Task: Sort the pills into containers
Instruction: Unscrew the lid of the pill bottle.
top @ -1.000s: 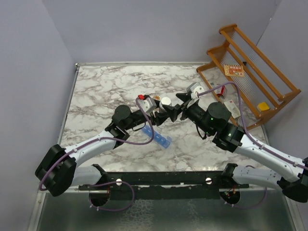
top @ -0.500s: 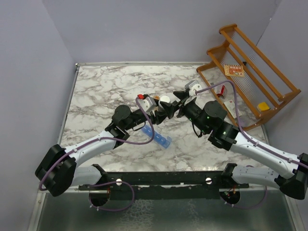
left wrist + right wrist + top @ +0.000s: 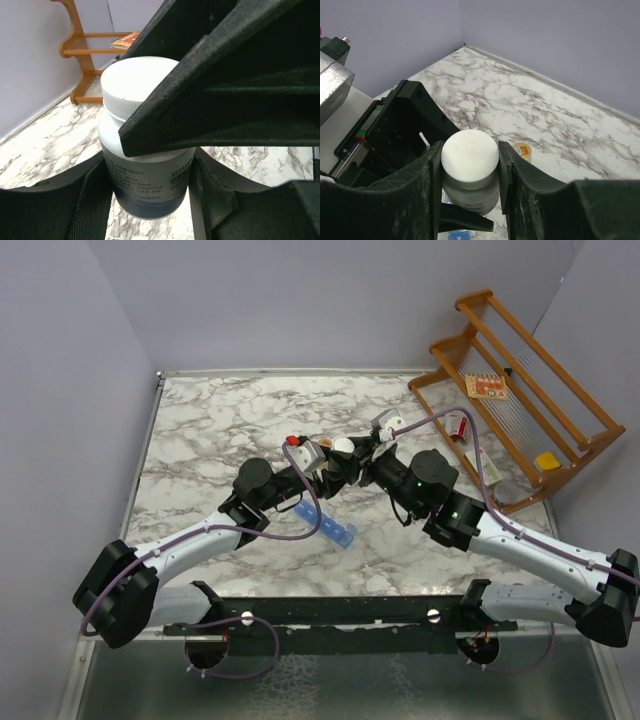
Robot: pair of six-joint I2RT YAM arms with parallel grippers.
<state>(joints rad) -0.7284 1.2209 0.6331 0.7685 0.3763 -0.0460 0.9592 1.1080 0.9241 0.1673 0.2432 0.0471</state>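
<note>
Marble surface (image 3: 200, 430), lilac walls (image 3: 300, 300), wood rack (image 3: 90, 50) at rt. My L end effector (image 3: 322, 478) pinches bottle (image 3: 145, 180); R end effector (image 3: 470, 150) pinches its cap (image 3: 470, 159).

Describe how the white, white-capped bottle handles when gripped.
The white, white-capped bottle looks rigid, so should keep shape in the left gripper. Its smooth round body may spin when twisted; the ribbed cap probably grips better.

1. The containers (image 3: 338, 532) are one narrow strip of small translucent blue compartments joined in a row.
2. The strip lies flat on the marble table (image 3: 200, 430), around the middle and toward the near edge.
3. It runs diagonally from far-left to near-right, and its far-left end is hidden.
4. Too small to tell whether the lids are closed.
</note>
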